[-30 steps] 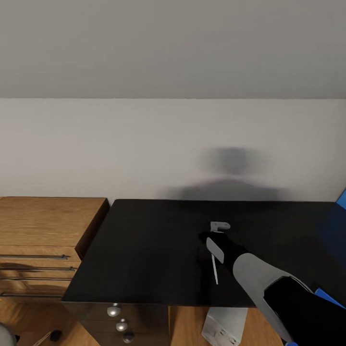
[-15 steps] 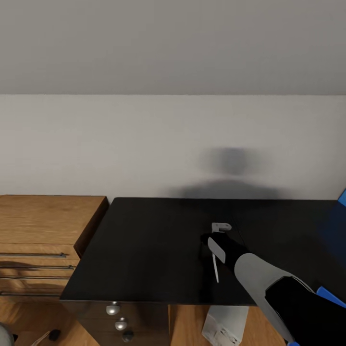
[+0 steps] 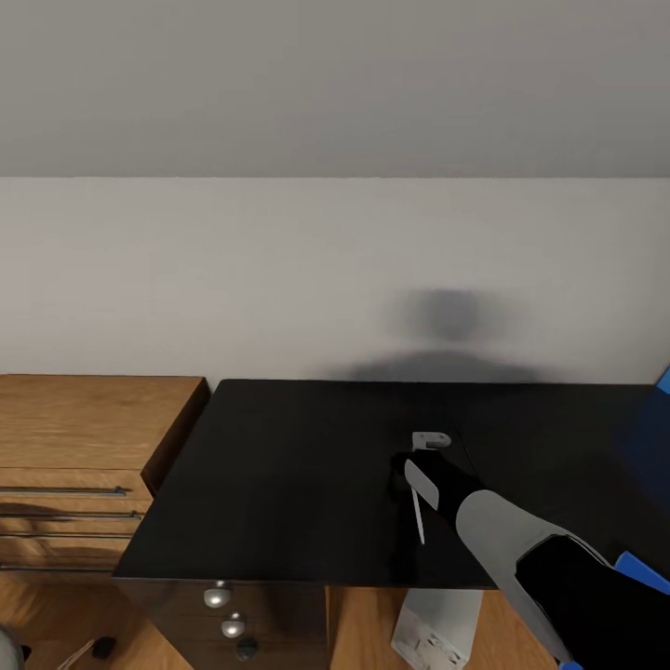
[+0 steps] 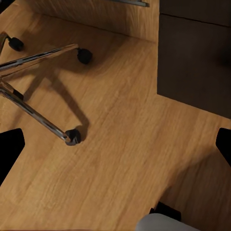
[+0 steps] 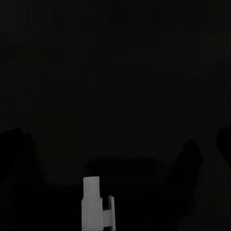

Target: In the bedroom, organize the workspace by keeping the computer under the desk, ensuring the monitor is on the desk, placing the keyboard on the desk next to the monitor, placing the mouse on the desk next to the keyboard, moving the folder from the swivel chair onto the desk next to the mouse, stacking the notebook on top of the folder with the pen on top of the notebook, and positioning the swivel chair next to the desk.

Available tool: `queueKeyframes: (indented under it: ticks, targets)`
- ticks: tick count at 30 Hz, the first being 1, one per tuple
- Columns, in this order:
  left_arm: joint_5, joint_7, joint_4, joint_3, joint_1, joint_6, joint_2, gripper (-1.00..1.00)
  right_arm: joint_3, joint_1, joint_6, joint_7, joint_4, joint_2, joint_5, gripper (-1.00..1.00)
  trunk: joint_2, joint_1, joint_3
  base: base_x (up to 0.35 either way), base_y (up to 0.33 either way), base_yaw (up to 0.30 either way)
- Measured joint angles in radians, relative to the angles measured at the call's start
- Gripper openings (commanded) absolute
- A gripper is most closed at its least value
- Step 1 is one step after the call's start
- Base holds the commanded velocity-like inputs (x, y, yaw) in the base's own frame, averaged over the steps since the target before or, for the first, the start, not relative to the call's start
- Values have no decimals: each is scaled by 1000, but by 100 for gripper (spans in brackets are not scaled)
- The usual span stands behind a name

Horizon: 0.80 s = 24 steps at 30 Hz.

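Since the wall line and the desk's far edge both sit a little higher in the head view than a second ago, the camera has tipped or moved slightly; the furniture itself has not shifted. Against the desk, the right gripper has barely moved and hovers over the black top, near the middle of its front half.

Pen: a thin white stick lying along the underside of the right gripper, its end pointing back toward the robot. In the right wrist view a white stub with a clip shows close to the camera against black. Dark fingers flank it, but I cannot tell whether they clamp it.

Left gripper: fingers wide apart, nothing between them, low over the wood floor beside the chair's chrome base and the dark drawer unit.

Computer: pale case under the desk's front edge, so that condition looks met. Wooden chest stands against the desk's left end.

Judgement: no real progress in this interval. The pen is over bare desk. No notebook or folder lies under it here, so the stack must be found to the right before release.
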Motion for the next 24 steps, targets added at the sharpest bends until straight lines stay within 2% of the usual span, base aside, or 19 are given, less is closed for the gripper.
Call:
queueKeyframes:
  ticks: [24]
  targets:
    - [0,0,0,4,0,-1,-1,100,3,-1,70,-11,-25,7,16,100,0,0,0,0,0,0]
